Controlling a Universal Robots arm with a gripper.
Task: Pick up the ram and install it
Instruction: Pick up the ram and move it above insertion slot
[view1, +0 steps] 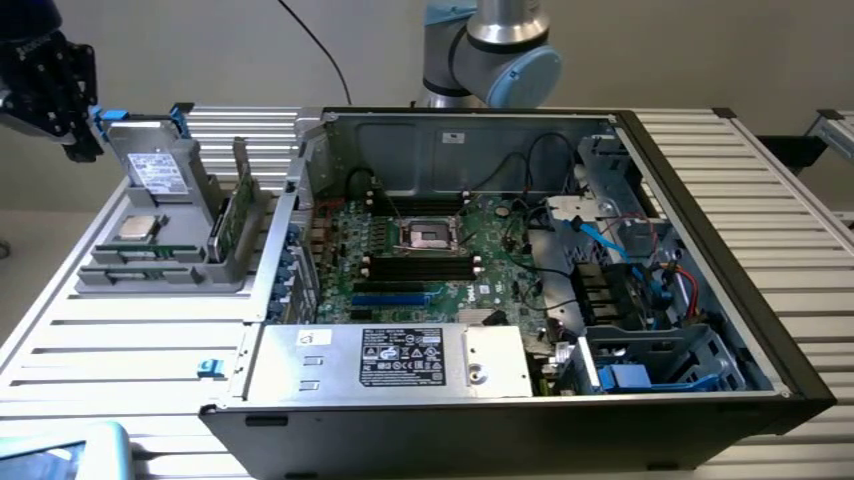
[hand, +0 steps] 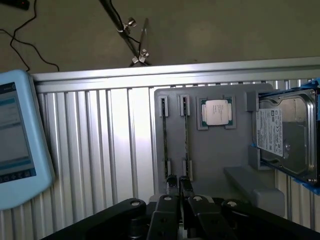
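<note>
The gripper (hand: 178, 181) hangs over the near edge of a grey holder (hand: 215, 165) that lies on a slatted metal table (hand: 100, 150). Its two fingertips (hand: 171, 181) stand a little apart with only a narrow gap between them, and nothing is caught in that gap. Just ahead of the tips, the ram (hand: 185, 132) sits on edge in a slot of the holder, untouched. A second stick (hand: 164, 135) stands in the slot beside it, and the gripper is lined up roughly between the two. Further along the holder, to the ram's side, a square silver processor chip (hand: 216, 112) lies flat in its own recess. Past that, a grey hard drive (hand: 282, 135) with a white label and blue clips leans upright in its cradle. On the other side of the gripper, well apart from the holder, a light-blue tablet (hand: 20, 145) rests on the table. In the exterior view the dark gripper is close to the top of the drive, while the open computer case (view1: 694, 180) sits well away from it — motherboard exposed.
</note>
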